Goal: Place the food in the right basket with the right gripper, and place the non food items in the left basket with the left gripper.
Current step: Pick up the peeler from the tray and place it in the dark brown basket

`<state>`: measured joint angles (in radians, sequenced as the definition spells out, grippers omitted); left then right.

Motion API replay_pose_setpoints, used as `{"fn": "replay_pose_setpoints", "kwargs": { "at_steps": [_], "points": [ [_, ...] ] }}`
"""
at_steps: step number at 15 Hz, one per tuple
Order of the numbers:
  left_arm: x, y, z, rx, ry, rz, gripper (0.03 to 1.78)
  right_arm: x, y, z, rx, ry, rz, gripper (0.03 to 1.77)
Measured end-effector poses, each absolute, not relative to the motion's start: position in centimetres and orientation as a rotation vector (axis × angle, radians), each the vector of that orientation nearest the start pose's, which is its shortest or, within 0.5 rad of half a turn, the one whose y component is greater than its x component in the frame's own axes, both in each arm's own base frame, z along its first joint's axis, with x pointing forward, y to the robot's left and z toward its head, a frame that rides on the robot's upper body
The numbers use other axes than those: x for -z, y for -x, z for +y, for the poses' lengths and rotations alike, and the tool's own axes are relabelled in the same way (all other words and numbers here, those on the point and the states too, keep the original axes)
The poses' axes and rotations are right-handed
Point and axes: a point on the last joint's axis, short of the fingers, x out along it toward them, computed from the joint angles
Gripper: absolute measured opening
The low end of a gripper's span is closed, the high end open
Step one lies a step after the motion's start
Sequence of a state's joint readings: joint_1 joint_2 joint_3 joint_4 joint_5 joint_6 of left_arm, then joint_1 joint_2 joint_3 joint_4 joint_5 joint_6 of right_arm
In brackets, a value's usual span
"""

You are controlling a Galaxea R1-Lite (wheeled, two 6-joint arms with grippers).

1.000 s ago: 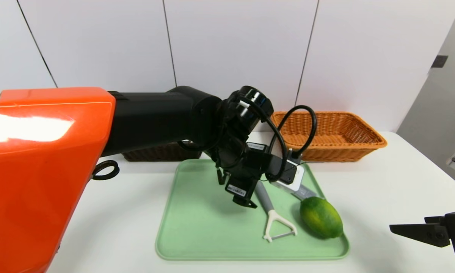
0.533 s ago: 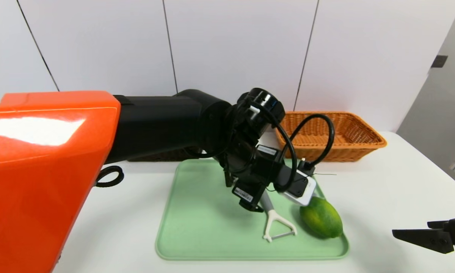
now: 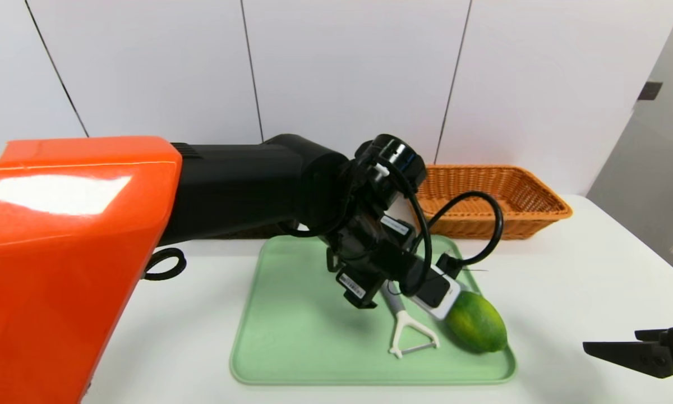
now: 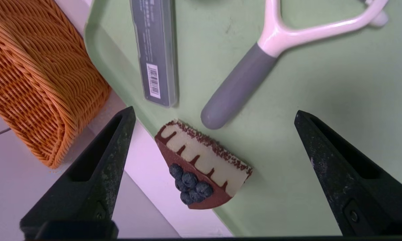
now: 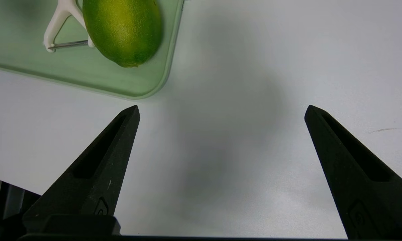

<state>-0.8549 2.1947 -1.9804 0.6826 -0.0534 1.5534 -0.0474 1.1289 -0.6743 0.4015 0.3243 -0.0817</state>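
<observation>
My left claw (image 4: 214, 115) just rolled over the tray (image 3: 291, 348), wide open, now framing the peeler (image 4: 238, 87) handle; right claw (image 5: 221, 113) idles wide beside it.

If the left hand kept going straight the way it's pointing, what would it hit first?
Probably the cake slice at the tray's edge: it lies centred between the open left hand's fingers, with the peeler's grey handle just beyond. Depth is hard to judge.
</observation>
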Motion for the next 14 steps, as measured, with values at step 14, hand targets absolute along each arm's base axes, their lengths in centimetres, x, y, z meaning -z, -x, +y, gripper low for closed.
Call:
{"fn": "replay_pose_setpoints", "kwargs": {
  "at_steps": [14],
  "points": [
    [-21.8,-26.5,-33.5,0.897,-0.885,0.489,1.69,-18.7,-12.5,-0.1,-0.295,-0.094,0.817,1.70]
  ]
}}
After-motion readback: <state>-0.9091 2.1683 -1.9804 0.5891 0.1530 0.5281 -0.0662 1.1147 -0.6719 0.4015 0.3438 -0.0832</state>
